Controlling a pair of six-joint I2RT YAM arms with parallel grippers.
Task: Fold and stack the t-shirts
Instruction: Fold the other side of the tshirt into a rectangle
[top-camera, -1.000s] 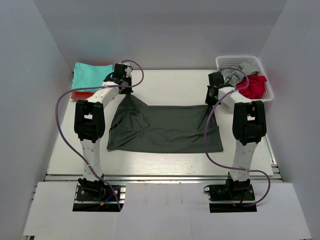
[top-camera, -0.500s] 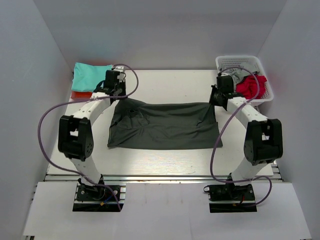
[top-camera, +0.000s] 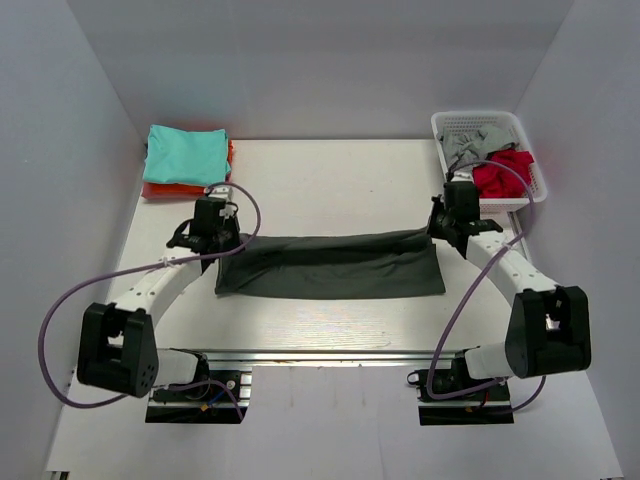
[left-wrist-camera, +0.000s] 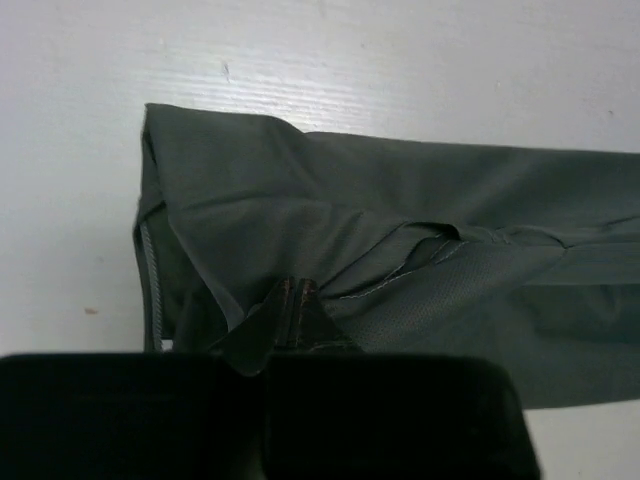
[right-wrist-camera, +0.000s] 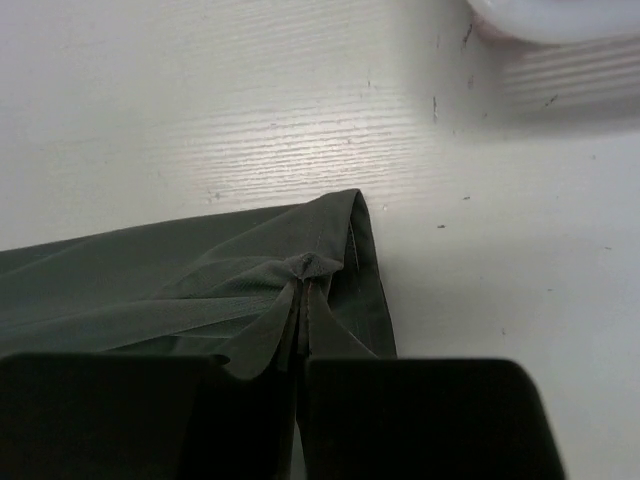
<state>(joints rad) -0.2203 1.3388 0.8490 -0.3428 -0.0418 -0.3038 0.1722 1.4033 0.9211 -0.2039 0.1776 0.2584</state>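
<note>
The dark charcoal grey t-shirt (top-camera: 330, 265) lies across the middle of the table, folded over on itself into a long band. My left gripper (top-camera: 228, 243) is shut on its upper left corner (left-wrist-camera: 300, 250). My right gripper (top-camera: 438, 232) is shut on its upper right corner (right-wrist-camera: 315, 268). Both hold the top layer just above the lower layer. A folded teal t-shirt (top-camera: 186, 153) lies on an orange one (top-camera: 160, 189) at the back left. A red t-shirt (top-camera: 500, 172) and a light grey one (top-camera: 465, 148) sit in the basket.
The white mesh basket (top-camera: 478, 122) stands at the back right, close behind my right gripper; its edge shows in the right wrist view (right-wrist-camera: 560, 15). White walls enclose the table on three sides.
Both grippers have moved toward me with the shirt's far edge, laying it over the near half. The shirt has gone from a wide spread to a narrow folded band.
</note>
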